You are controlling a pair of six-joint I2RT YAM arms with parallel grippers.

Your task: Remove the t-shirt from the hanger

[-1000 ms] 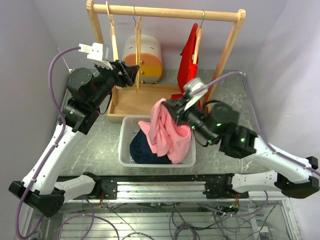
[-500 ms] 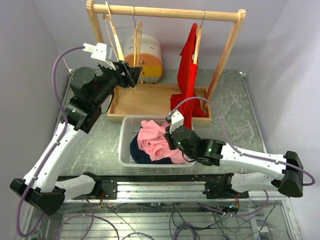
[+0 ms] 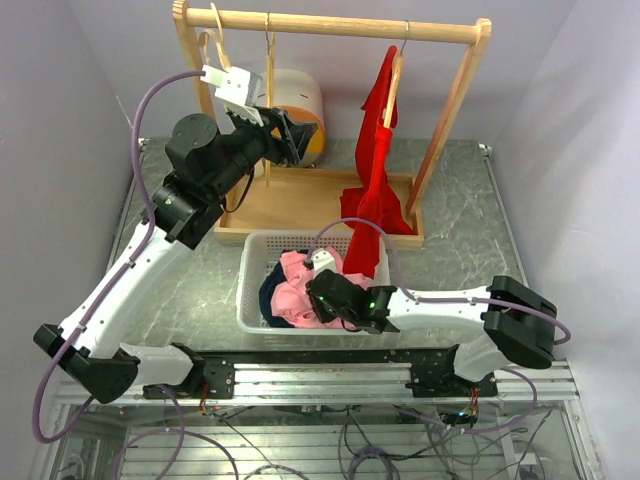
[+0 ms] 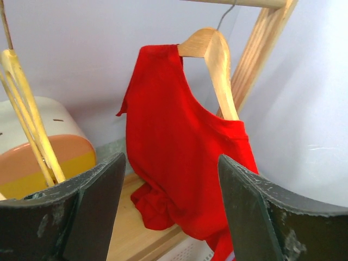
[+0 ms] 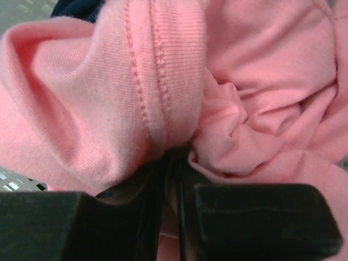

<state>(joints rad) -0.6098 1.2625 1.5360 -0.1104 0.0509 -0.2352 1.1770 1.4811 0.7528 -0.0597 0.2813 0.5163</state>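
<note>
A red t-shirt [image 3: 376, 150] hangs on a wooden hanger [image 3: 396, 85] at the right of the rack; its hem bunches on the wooden base. In the left wrist view the red t-shirt [image 4: 185, 152] and its hanger [image 4: 215, 54] lie ahead, apart from the fingers. My left gripper [image 3: 288, 140] is raised by the rack's left side, open and empty [image 4: 171, 217]. My right gripper [image 3: 312, 290] is down in the white basket, shut on a fold of a pink t-shirt [image 5: 136, 81].
The pink t-shirt [image 3: 292, 302] lies in the white basket [image 3: 250, 250] over a navy garment [image 3: 268, 292]. Two empty wooden hangers [image 3: 270, 70] hang at the rack's left. An orange-and-white container [image 3: 300, 110] stands behind. The wooden rack bar [image 3: 330, 22] spans the top.
My right gripper has come down and left, carrying the pink t-shirt into the basket. My left gripper has risen and moved right along the rack, turning towards the red t-shirt.
</note>
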